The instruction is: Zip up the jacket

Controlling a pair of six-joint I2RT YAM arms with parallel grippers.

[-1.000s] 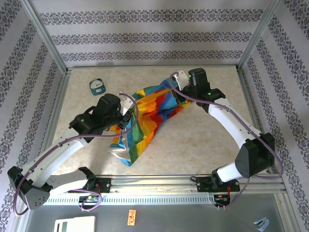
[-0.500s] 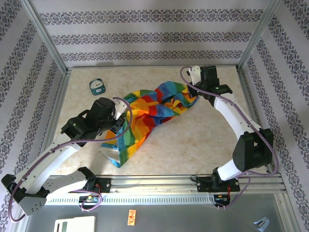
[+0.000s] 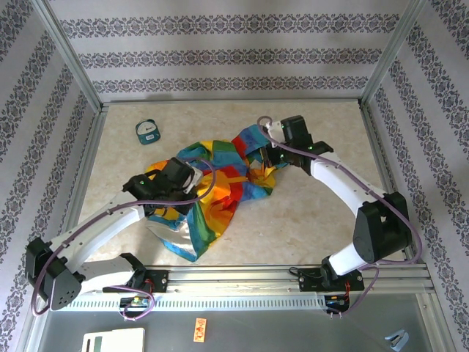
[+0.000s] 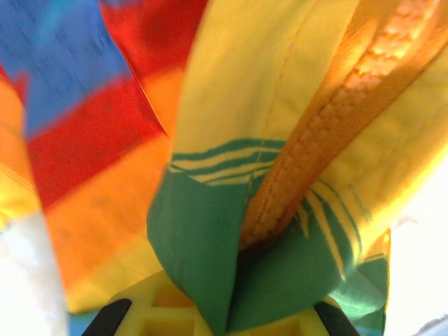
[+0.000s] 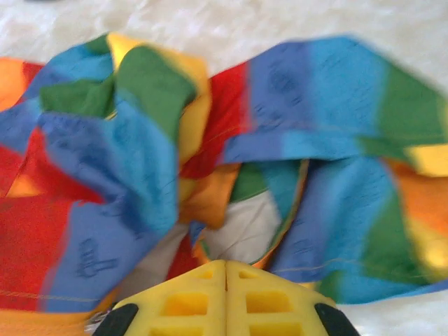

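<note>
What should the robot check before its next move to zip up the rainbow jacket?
1. Left gripper pinching the jacket at its green hem by the zipper: ok.
2. Right gripper shut; holding cloth: cannot tell.
3. Jacket spread flat: not ok, bunched.
4. Zipper closed: not ok, white lining shows.
5. Teal gadget away from jacket: ok.

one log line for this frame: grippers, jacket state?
left gripper: shut on jacket at green hem, beside orange zipper edge | right gripper: shut, tips at jacket, hold unclear | jacket: crumpled on table
</note>
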